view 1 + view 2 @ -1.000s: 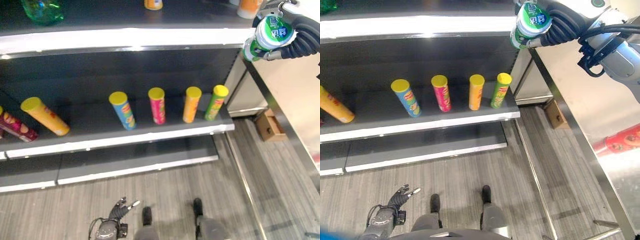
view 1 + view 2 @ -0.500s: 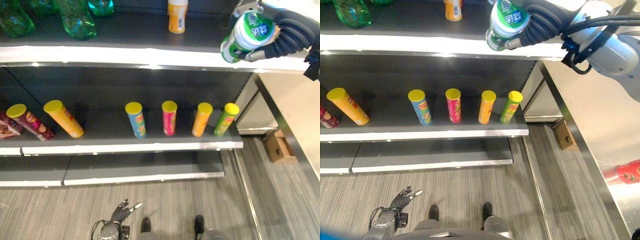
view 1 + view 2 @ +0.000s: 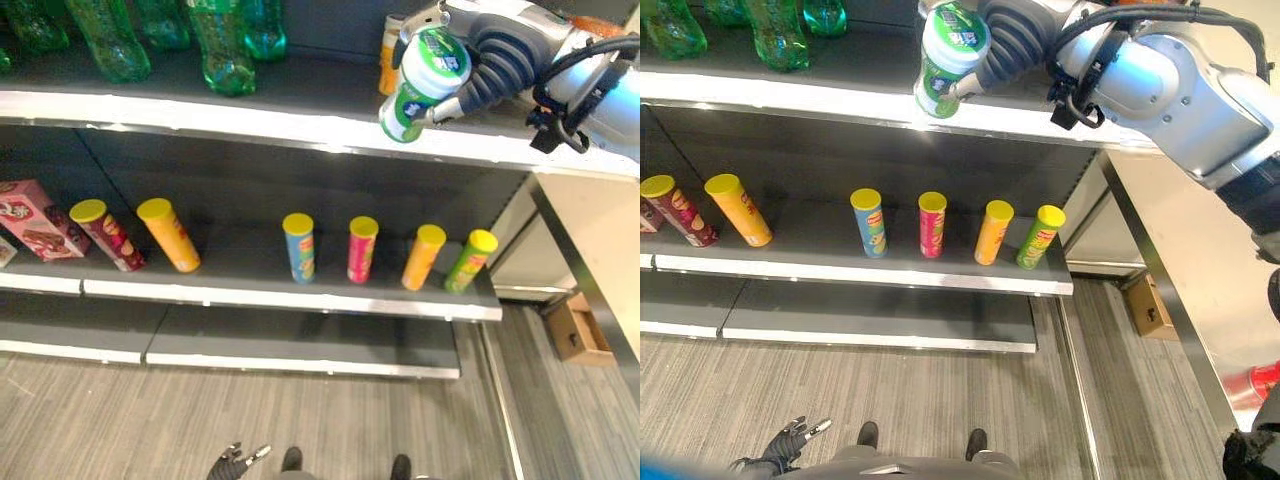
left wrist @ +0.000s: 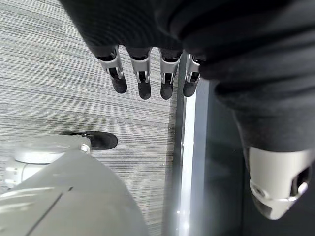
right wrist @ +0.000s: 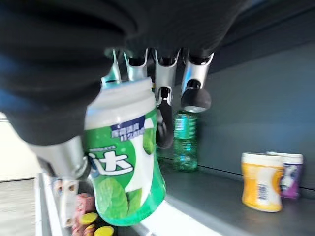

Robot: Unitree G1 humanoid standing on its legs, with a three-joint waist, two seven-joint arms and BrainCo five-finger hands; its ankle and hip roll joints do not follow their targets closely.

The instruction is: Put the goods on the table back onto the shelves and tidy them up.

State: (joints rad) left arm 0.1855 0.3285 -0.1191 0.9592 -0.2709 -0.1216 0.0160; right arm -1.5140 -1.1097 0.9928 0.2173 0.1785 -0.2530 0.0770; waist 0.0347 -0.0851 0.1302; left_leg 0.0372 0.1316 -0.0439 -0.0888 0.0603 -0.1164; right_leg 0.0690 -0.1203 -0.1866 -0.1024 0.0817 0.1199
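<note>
Right hand fingers curled round green gum bottle (at upper shelf edge); left hand fingers apparently relaxed.

Green bottles' tops beyond edge

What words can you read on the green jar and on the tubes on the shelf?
On the green jar in the right hand: big white characters, partly hidden, not readable whole.
On the tubes: print too small to read.
On the orange jar: label too blurred to read.
</note>
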